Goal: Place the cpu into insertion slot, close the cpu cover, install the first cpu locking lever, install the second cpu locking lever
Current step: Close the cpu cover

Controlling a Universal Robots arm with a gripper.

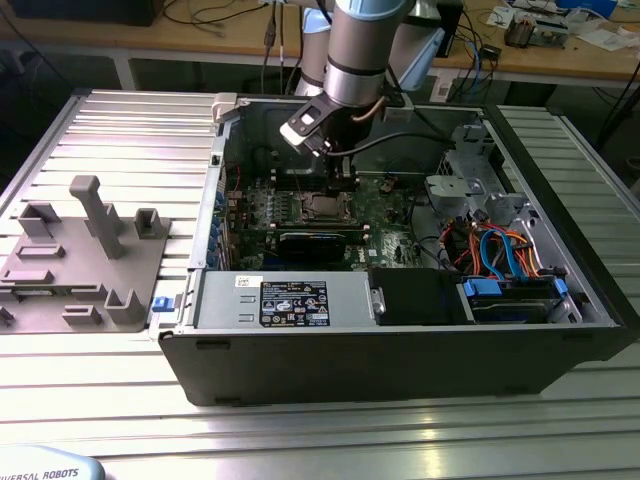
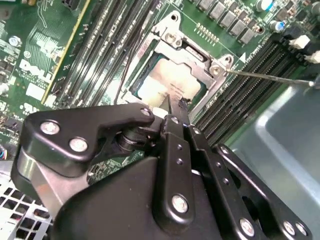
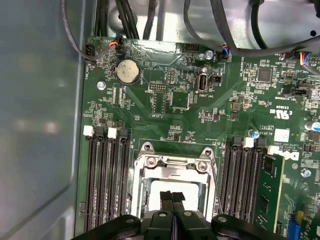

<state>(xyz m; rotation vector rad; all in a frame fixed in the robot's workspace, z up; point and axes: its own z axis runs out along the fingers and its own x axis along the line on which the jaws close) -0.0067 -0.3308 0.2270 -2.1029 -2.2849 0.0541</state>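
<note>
I'm finding the cpu (image 2: pixel 165 82) already sitting in the insertion slot (image 1: pixel 325 208), with the cpu cover (image 3: pixel 172 162) seemingly lying down around it. My gripper (image 3: pixel 173 197), fingertips pressed together, is hovering over the chip. One locking lever (image 2: pixel 265 76) is standing free, so I judge the levers not yet installed.

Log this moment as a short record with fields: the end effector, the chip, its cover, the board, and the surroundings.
end effector: fingertips together, poised directly over the cpu
cpu cover: lying flat, framing the chip
cpu: silver top showing through the cover's window
motherboard: green, memory slots on both sides of the cover
computer case: open, arm reaching inside
table: ribbed metal, grey fixture on the exterior view's left
</note>
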